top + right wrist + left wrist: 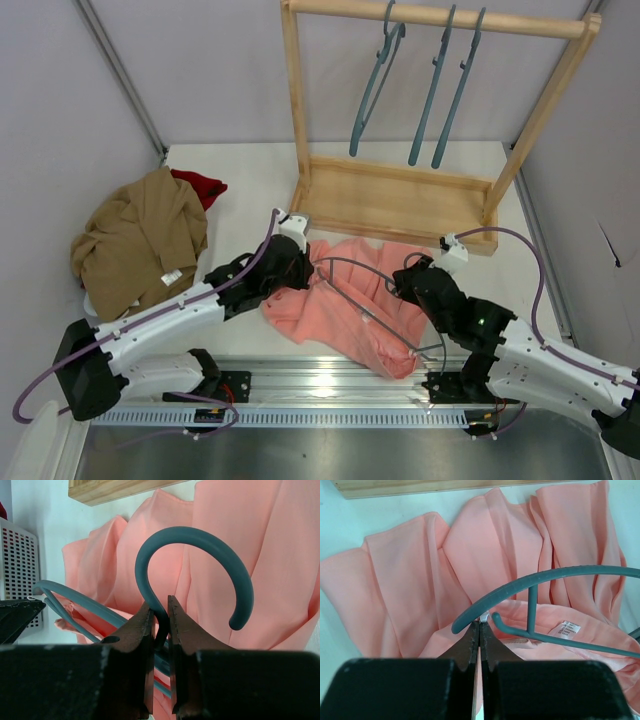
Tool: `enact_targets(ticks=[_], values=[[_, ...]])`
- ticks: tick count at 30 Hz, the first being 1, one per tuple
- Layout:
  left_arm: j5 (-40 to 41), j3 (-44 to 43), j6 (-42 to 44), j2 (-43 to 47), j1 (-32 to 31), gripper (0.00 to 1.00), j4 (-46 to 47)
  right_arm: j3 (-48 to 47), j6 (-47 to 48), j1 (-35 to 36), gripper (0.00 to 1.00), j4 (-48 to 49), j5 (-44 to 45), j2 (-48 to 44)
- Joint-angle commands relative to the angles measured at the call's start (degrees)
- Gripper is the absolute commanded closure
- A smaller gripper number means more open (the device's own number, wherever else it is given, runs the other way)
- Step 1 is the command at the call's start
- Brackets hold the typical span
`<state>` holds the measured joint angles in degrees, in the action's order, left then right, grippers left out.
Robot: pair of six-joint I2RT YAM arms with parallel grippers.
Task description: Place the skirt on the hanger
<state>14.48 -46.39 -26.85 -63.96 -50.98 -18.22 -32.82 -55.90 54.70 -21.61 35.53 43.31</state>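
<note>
The skirt [345, 310] lies crumpled on the white surface [240, 170], just in front of the wooden rack [400, 205] and between the two arms. The hanger [195, 534] is held up above it, with its hook toward the right arm. The right tool [160, 604] is pressed tight on the thin neck under the hook. I think that is a good place to hold, because the hanger cannot spin or slide away while the cloth is pulled. The left tool [479, 624] is pressed together too, right beside the hanger's far tip. It looks like it is pinching the skirt's top edge there, but the cloth is thin and the gap is tiny, so I am not fully sure. The white label [567, 628] shows just past the hanger's low bar, so the skirt's top seems to be open there. Holding the edge so near the tip makes sense, since it has only a short way to go to slip over that end. The skirt does not look to be on the hanger yet. Next the edge likely needs lifting over the tip while the right side holds steady. If the pinch is weak, the cloth may slip out.
</note>
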Motion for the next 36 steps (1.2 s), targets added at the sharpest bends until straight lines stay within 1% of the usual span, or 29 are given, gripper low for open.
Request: enact_targets(ticks=[1, 6, 16, 19, 22, 25, 28, 36], values=[[2.04, -4.31, 1.01, -0.11, 0.36, 0.97, 0.03, -2.95, -0.44, 0.50, 1.00, 1.74, 0.51, 0.20], [2.92, -5.73, 0.57, -0.81, 0.36, 0.97, -1.29, -3.13, -0.17, 1.02, 1.00, 1.66, 0.33, 1.25], [-2.78, -3.80, 1.10, 0.86, 0.36, 0.97, 2.22, -3.13, 0.44, 1.11, 1.00, 3.59, 0.77, 2.83], [-3.41, -2.92, 1.36, 1.56, 0.36, 0.96, 3.01, -3.39, 0.70, 1.20, 1.00, 3.85, 0.24, 3.62], [-5.68, -3.00, 3.12, 2.09, 0.27, 0.96, 3.10, -3.48, 0.79, 1.11, 1.00, 3.68, 1.12, 3.98], [-6.39, -2.82, 4.17, 2.88, 0.27, 0.96, 2.31, -3.83, 1.14, 1.11, 1.00, 3.15, 3.23, 3.71], [-5.87, -2.39, 5.23, 3.58, 0.27, 0.97, -0.41, -4.09, 1.58, 0.76, 1.00, 2.80, 4.89, 2.83], [-6.04, -0.98, 5.58, 6.13, 0.27, 0.96, -1.74, -4.36, 2.73, -0.82, 1.00, 3.15, 5.17, 2.83]])
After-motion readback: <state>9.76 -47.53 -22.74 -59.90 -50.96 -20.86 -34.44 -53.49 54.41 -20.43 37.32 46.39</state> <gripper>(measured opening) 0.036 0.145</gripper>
